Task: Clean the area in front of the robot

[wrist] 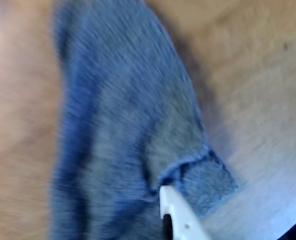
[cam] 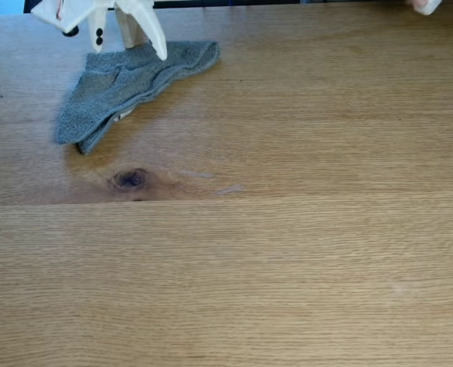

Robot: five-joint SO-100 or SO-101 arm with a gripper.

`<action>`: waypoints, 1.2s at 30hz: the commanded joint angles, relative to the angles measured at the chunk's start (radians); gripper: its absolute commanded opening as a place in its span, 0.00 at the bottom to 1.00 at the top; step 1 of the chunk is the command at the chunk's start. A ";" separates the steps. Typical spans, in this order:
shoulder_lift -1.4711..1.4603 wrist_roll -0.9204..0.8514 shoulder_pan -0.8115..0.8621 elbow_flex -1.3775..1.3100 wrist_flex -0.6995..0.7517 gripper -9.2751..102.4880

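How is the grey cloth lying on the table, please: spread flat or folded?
Folded and bunched: the grey cloth shows overlapping layers and ridges on the table, not one flat sheet.

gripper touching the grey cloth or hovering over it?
Touching. In the wrist view a white gripper fingertip presses into the grey cloth, and the fabric puckers around it. In the fixed view the gripper ends on the cloth's top edge.

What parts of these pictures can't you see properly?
- Robot, fixed view: the top edge cuts it off, leaving its lower white parts.
- Tool: open or shut cannot be told; the wrist view shows one white finger against the cloth.
- Grey cloth, wrist view: blurred, its weave smeared.
- Pale thing, fixed view's top right corner: cut off, too little to name.
- Tabletop under the cloth: hidden.
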 commanded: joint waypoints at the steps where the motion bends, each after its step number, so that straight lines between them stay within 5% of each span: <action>1: -0.149 -0.167 0.058 -0.097 -0.118 0.55; 8: -0.428 -0.385 0.101 -0.114 -0.403 0.50; 13: -0.543 -0.480 0.123 -0.114 -0.488 0.37; 25: -0.479 -0.419 0.080 -0.097 -0.268 0.09; 36: -0.091 -0.272 -0.084 -0.097 0.028 0.08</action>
